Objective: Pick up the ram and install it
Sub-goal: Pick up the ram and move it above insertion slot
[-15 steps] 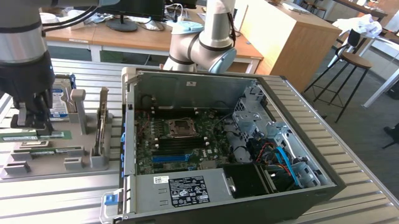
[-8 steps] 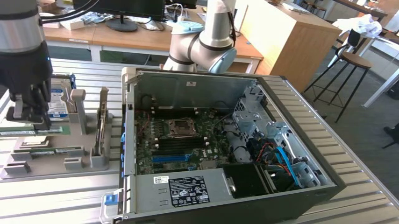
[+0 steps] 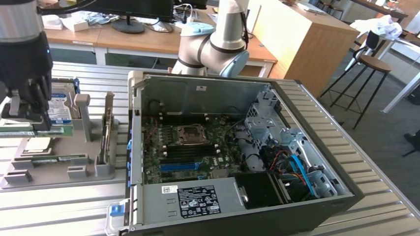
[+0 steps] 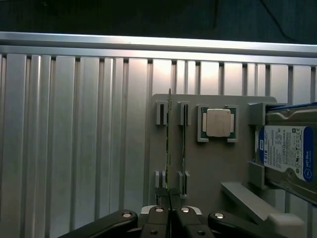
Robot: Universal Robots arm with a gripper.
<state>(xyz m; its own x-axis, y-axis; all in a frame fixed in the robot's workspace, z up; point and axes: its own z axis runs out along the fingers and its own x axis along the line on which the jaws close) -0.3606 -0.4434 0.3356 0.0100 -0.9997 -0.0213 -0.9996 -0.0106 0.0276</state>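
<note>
My pincer point(image 4: 170, 212) is pinched narrow on the ram point(image 4: 170, 144), which runs straight out from its tips (edge-on to me) over the grey tray point(image 4: 213, 168); the look-alike stick point(image 4: 184, 144) sits just beside.

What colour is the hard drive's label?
Blue and white; the label shows best in the wrist view.

Black gripper point(image 3: 29, 123) at left edge of frame, clamped on ram point(image 3: 59, 131) over gray tray point(image 3: 66, 173). Second green stick point(image 3: 56, 158), CPU chip point(image 3: 38, 143) in tray. Open computer case point(image 3: 196, 91) at centre, arm base point(image 3: 213, 46) at upper centre.
</note>
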